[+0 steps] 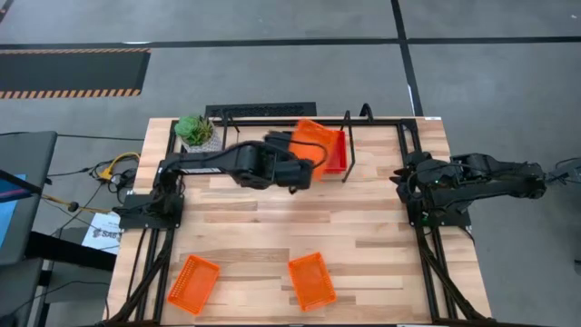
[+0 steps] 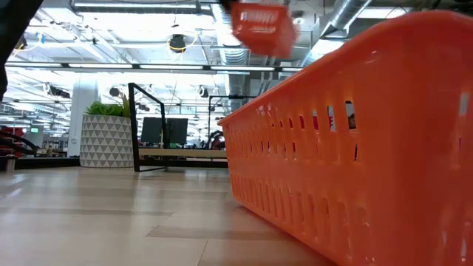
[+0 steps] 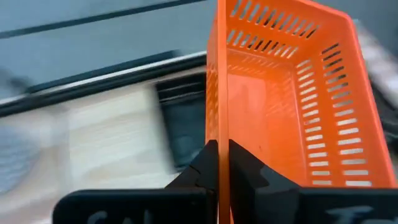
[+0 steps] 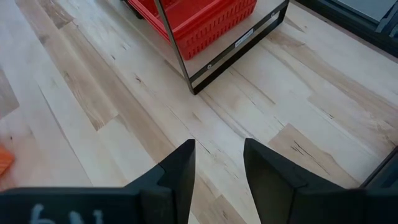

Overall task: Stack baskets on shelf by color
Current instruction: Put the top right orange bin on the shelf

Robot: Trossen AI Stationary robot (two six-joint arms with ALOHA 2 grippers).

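The left gripper (image 3: 222, 163) is pinching the wall of an orange basket (image 1: 313, 143), holding it in the air over the shelf (image 1: 349, 145). The right wrist view is showing the red basket (image 4: 199, 18) sitting on the shelf, and the right gripper (image 4: 219, 165) waiting spread above the table (image 1: 363, 227). Two more orange baskets (image 1: 311, 280) are lying near the table's front edge.

Bright overhead ceiling lights (image 2: 111, 65) glare; bench (image 3: 106, 134) streaks with motion blur behind the sharp basket (image 3: 292, 112).
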